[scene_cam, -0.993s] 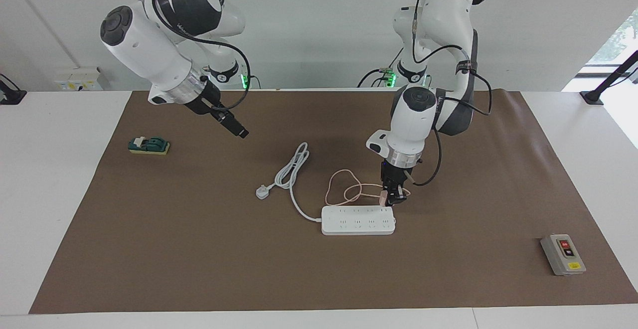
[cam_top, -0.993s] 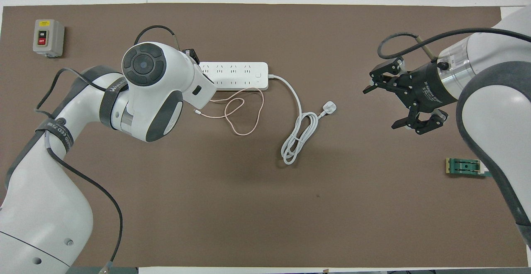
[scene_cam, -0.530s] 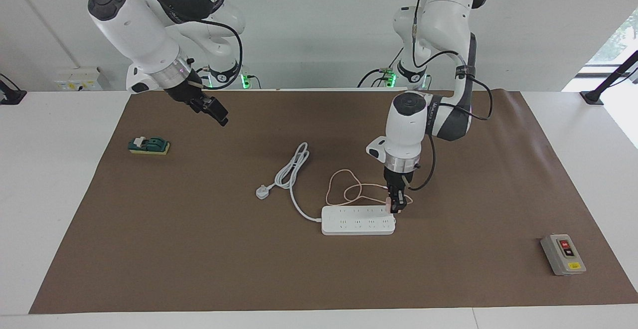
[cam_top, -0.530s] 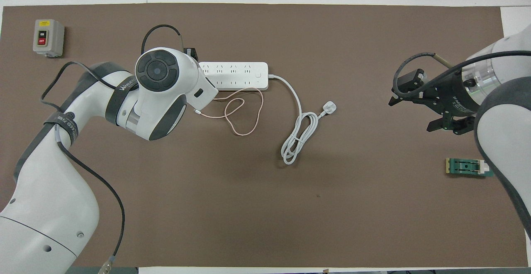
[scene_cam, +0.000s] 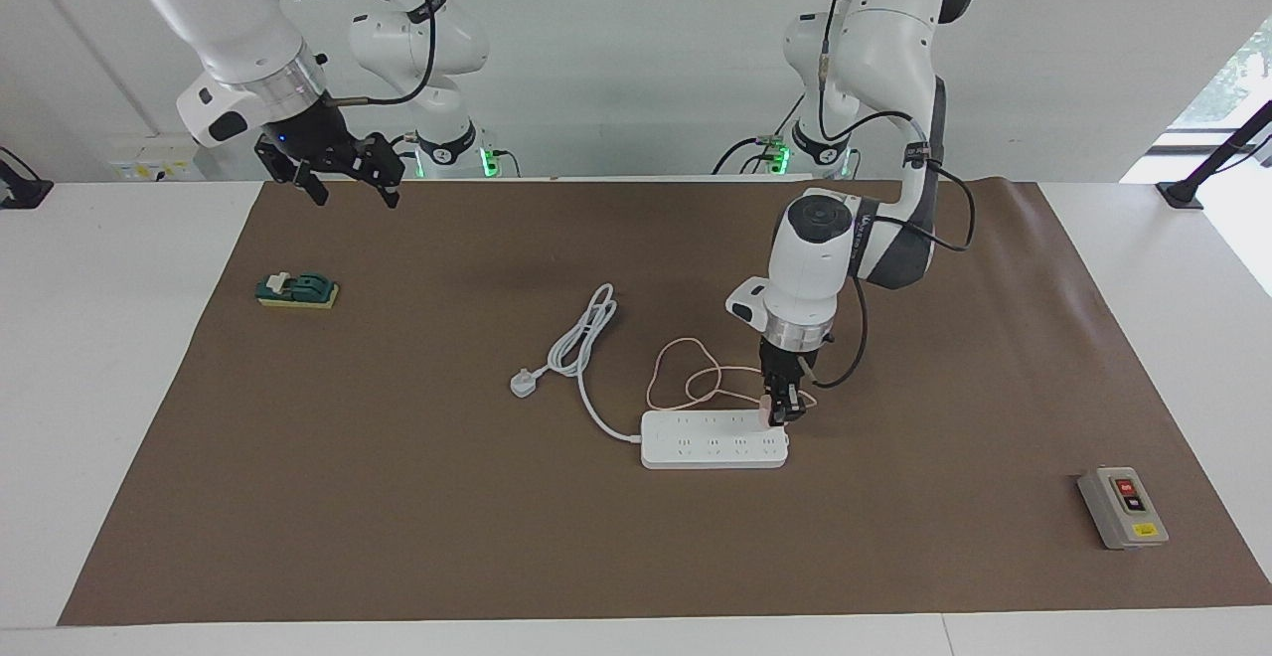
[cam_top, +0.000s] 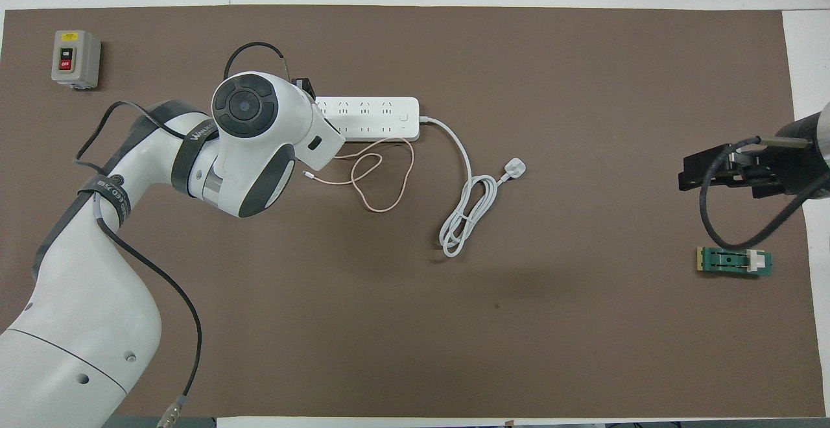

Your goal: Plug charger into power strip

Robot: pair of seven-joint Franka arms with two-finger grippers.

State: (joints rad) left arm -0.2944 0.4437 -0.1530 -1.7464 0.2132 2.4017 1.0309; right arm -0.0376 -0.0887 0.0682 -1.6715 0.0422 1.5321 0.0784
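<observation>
The white power strip [scene_cam: 714, 439] [cam_top: 366, 118] lies flat mid-mat, its thick cord leading toward the right arm's end. My left gripper [scene_cam: 778, 410] points straight down, shut on the pale pink charger [scene_cam: 764, 412]. It holds the charger against the strip's top, at the end toward the left arm and in the row nearer the robots. The prongs are hidden. The thin pink cable [scene_cam: 686, 378] [cam_top: 382, 175] loops on the mat beside the strip. From overhead, the left wrist hides the charger. My right gripper [scene_cam: 343, 179] hangs open and empty, high over the mat's edge at the right arm's end.
A white three-pin plug [scene_cam: 523, 382] [cam_top: 514, 169] with coiled cord lies beside the strip. A grey switch box [scene_cam: 1123, 507] [cam_top: 75, 58] sits at the left arm's end, farther from the robots. A green block [scene_cam: 296, 289] [cam_top: 734, 261] lies at the right arm's end.
The left gripper has hardly moved, still holding the charger at the strip's end. The right arm has pulled up and back toward its own end of the table.
</observation>
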